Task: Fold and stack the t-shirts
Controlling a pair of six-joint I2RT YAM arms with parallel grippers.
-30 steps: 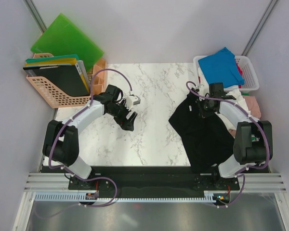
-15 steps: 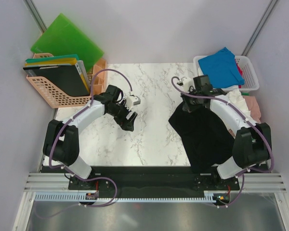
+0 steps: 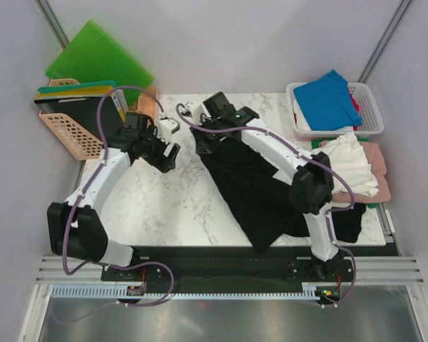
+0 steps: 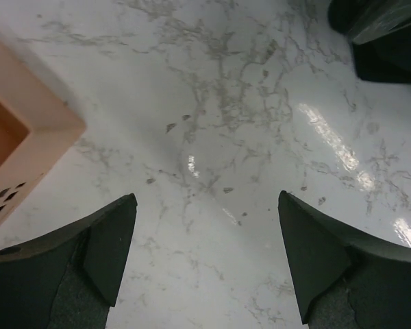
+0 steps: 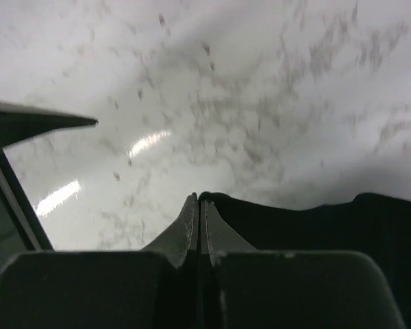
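Upper centre, the right jaws pinch the large black cloth t-shirt (image 3: 251,201); the left jaws gape over the white marble desk (image 3: 171,208). Drag low so it spreads flat.

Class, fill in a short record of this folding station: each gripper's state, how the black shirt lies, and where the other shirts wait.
right gripper: shut on the edge of the black t-shirt, far middle of the table
left gripper: open, empty, over bare marble near the peach rack
black t-shirt: unfolded, crumpled, stretching from far centre to the near edge
other shirts: blue t-shirt in the white basket; white t-shirt and pink t-shirt stacked on its near side
folded stack: at right, in front of the white basket
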